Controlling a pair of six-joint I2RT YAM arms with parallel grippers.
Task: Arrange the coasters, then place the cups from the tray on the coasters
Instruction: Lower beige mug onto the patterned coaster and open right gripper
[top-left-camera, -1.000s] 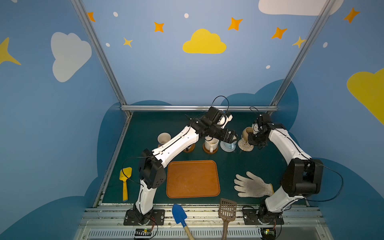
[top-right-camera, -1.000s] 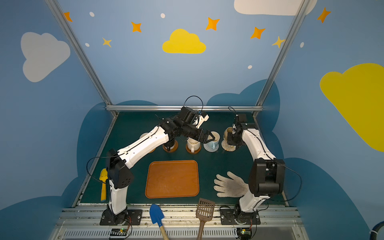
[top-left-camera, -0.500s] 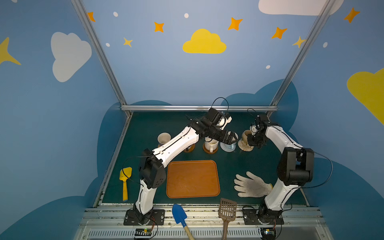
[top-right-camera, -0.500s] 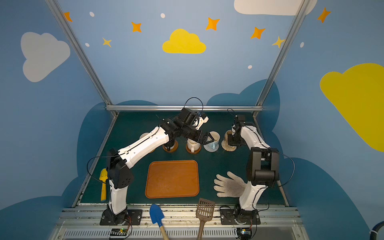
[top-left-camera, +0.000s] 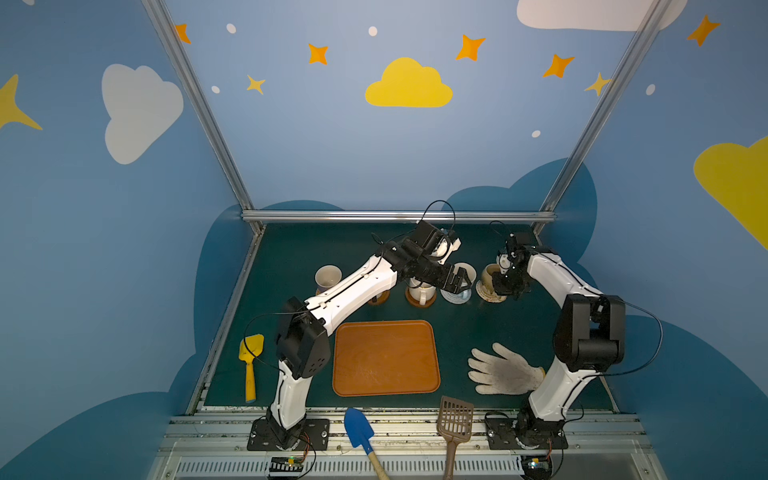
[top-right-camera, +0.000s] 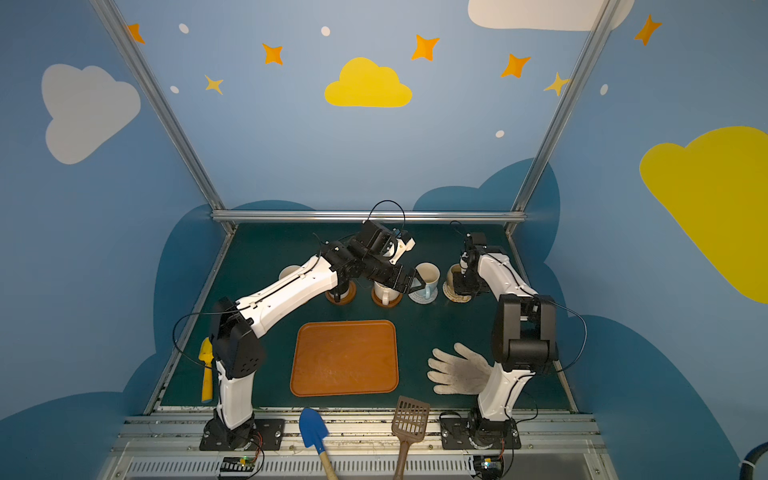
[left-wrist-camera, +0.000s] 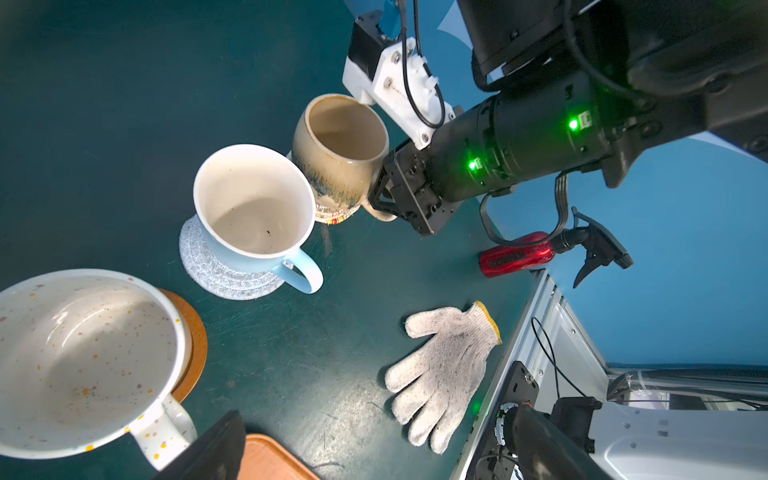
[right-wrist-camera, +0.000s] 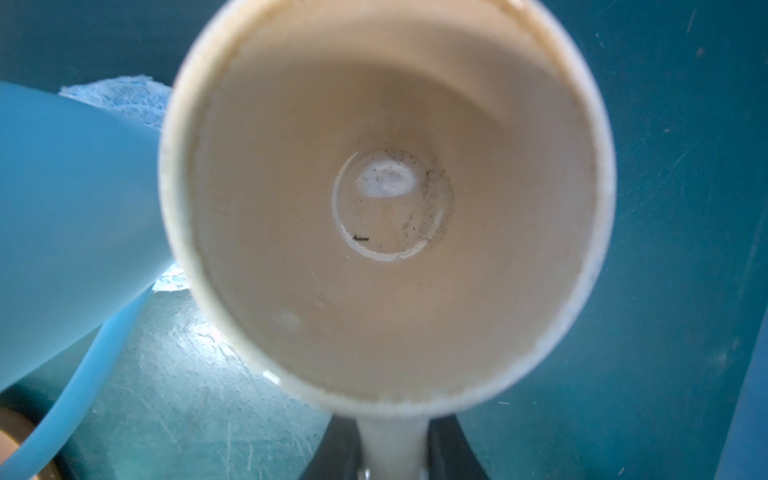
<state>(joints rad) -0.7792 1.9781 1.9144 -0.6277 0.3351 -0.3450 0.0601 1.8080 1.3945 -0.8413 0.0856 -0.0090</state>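
Right tool (left-wrist-camera: 384, 199) is clamped on the handle of the tan-yellow mug (left-wrist-camera: 340, 153). The mug sits over the beige rope coaster (top-left-camera: 482, 291), its handle pointing back at that arm. Left tool (top-left-camera: 462, 281) gapes empty beside the pale blue mug (left-wrist-camera: 253, 203).

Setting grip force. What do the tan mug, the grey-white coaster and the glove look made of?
Tan mug: likely glazed ceramic; glossy, with a streaky drip pattern low on its wall.
Coaster: coiled rope, probably cotton; matte, and the spiral rows show.
Glove: knitted yarn, fuzzy, with a yellow cuff edge.
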